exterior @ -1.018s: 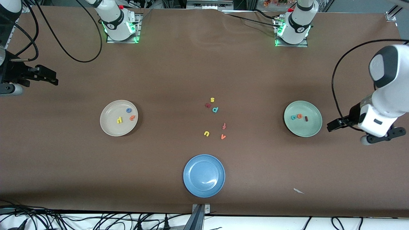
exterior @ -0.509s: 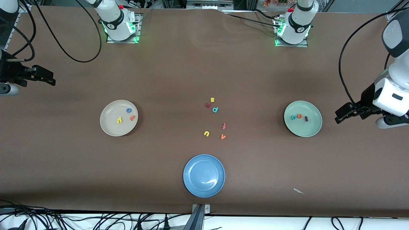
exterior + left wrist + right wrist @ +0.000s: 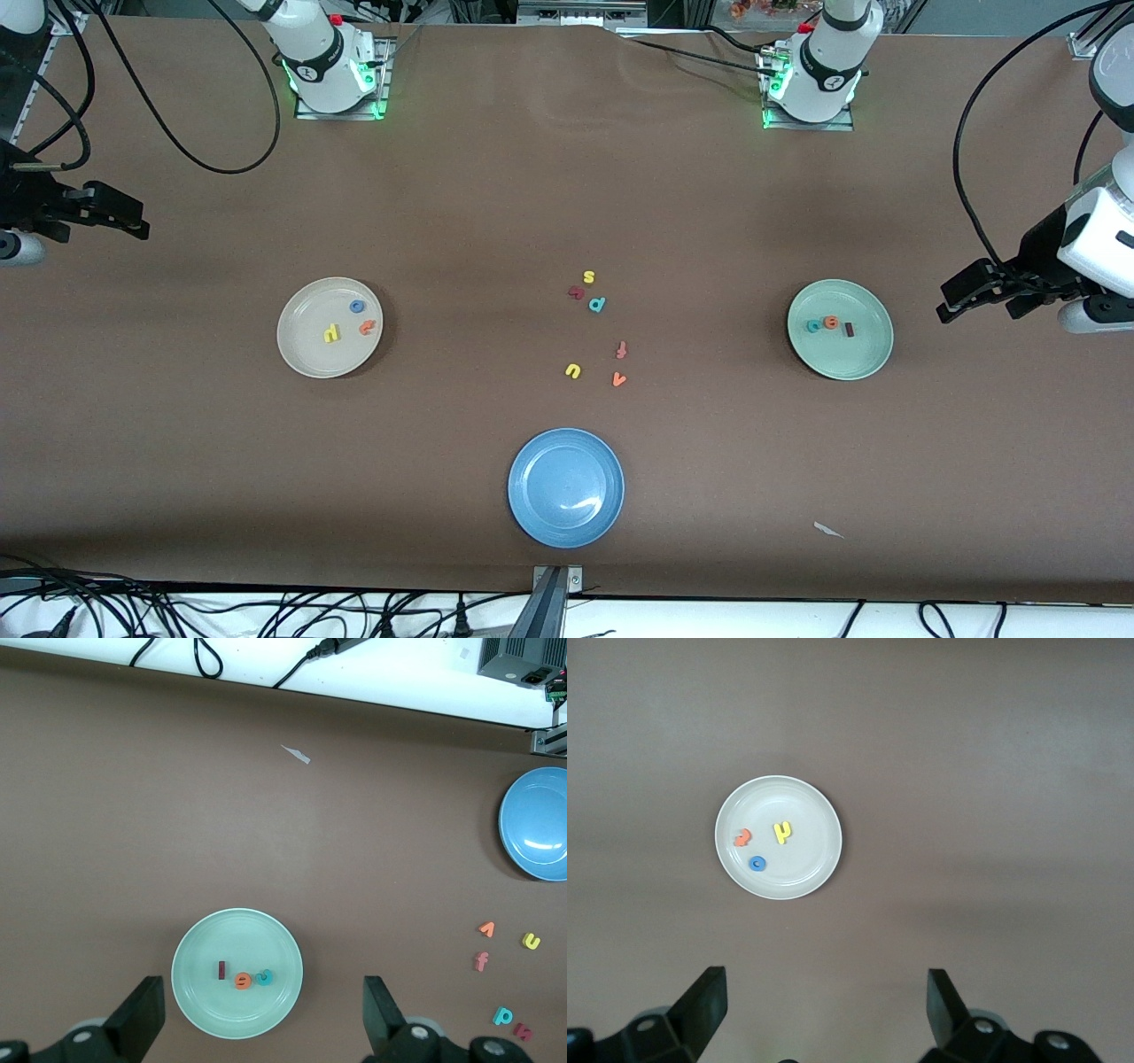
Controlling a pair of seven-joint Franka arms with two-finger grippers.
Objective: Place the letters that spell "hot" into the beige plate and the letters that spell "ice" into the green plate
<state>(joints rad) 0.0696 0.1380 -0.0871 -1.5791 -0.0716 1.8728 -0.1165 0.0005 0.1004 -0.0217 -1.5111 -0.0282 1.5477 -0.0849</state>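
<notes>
The left gripper (image 3: pixel 961 301) hangs wide open and empty over the table's left-arm end, just beside the green plate (image 3: pixel 873 359); the right gripper (image 3: pixel 124 217) waits likewise, fingers spread. The "ice" letters (image 3: pixel 831 324) lie in the green plate, the "hot" letters (image 3: pixel 350 321) in the beige plate (image 3: pixel 297 350). They look light, stiff and tiny, best pinched across their flat edges.

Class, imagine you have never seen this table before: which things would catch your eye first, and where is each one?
Three plates stand out on the brown table: the beige plate toward the right arm's end holding the yellow, blue and orange letters, the green plate toward the left arm's end holding the teal, orange and maroon ones, and an empty blue plate nearest the front camera. Between them lies a loose scatter of leftover letters.
</notes>
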